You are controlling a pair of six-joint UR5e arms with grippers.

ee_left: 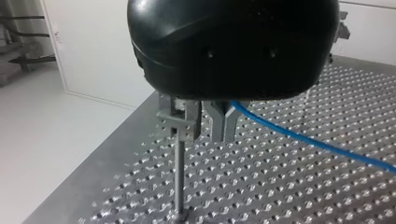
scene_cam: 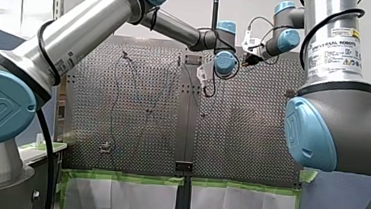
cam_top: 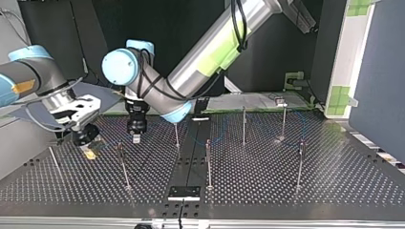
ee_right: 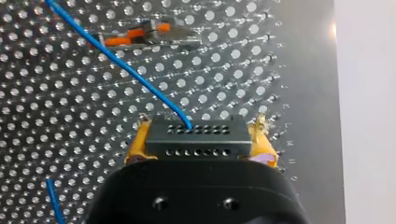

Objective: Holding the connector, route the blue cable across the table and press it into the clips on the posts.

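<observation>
The perforated table (cam_top: 334, 176) carries thin upright posts (cam_top: 208, 162) spread left to right. In the front view both arms reach to its far middle.

The right gripper (ee_right: 200, 135) is clenched on the black connector (ee_right: 196, 144), with a yellow pad at each side. The blue cable (ee_left: 289, 135) leaves the connector's face and trails over the table.

The left gripper (ee_left: 205, 137) hangs low, just beside one post (ee_left: 179, 177). The cable runs out from it to one side, but whether it pinches the cable cannot be told.

The step in hand is probably seating the cable in that post's clip. The right grip should be firm, with only light tension on the cable. The left arm should line the cable over the clip's mouth and press straight down, since a sideways push would likely bend so thin a post.
</observation>
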